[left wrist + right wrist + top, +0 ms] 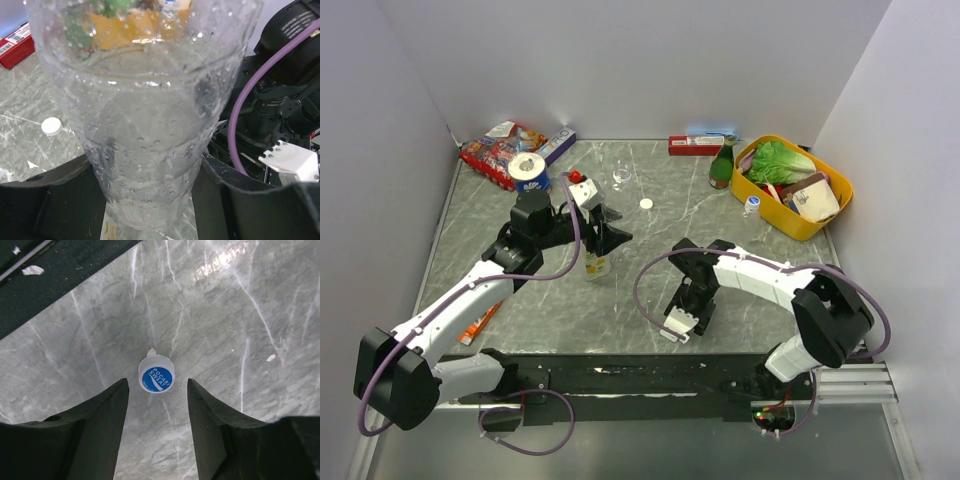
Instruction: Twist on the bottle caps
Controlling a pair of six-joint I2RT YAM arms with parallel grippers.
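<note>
My left jaws clamp the wet, probably slippery bottle point(150, 125); right jaws gape above the light cap point(156, 378): pinch its sides.

Overhead view spans the table point(770, 245) — wrist views press close on bottle point(150, 150) and cap point(156, 378).

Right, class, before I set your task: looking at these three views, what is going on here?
The left gripper is shut on a clear bottle with a yellow label, holding it upright. The right gripper hangs open over a blue-topped cap lying on the marble table, one finger on either side, not touching it. A white cap lies loose farther back. No cap is being screwed on yet.
</note>
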